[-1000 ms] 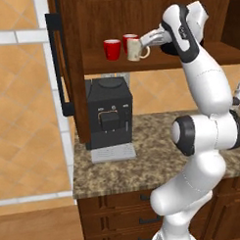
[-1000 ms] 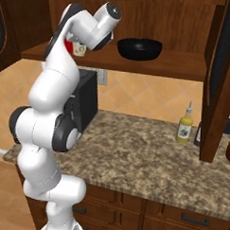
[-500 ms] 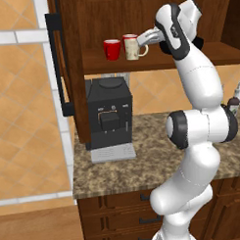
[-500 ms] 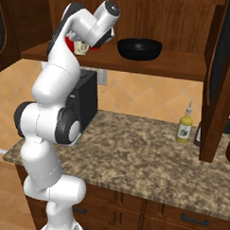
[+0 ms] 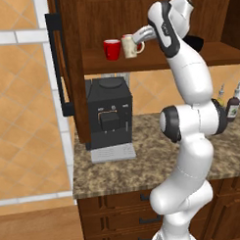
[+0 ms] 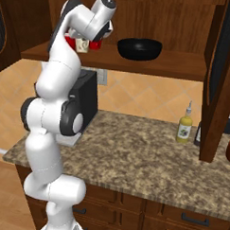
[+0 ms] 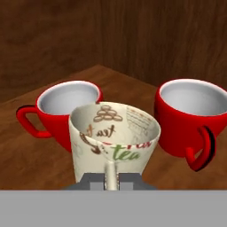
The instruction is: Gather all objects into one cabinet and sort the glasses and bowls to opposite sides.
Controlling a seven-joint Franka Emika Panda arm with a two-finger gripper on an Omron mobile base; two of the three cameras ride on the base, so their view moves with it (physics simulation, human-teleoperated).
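A cream-white mug (image 7: 114, 135) printed with "tea" is low over the cabinet shelf (image 5: 149, 62), and my gripper (image 7: 111, 179) is shut on its handle. I cannot tell whether its base touches the shelf. Two red mugs, the glasses, stand just behind it, one to the left (image 7: 66, 111) and one to the right (image 7: 188, 117). In the left base view the cream mug (image 5: 129, 46) sits beside a red mug (image 5: 111, 49) at the shelf's left end. The black bowl (image 6: 139, 48) rests further right on the same shelf. The cabinet door (image 5: 66, 70) stands open.
A black coffee machine (image 5: 109, 117) stands on the granite counter (image 6: 148, 156) under the shelf. Bottles (image 6: 184, 128) stand at the counter's right, beside the cabinet's open right door (image 6: 218, 79). Drawer units (image 6: 178, 217) run below the counter.
The arm has straightened and risen, and the cream mug in the gripper has shifted slightly left, closer to the red mug. The other mugs and the bowl have not moved.
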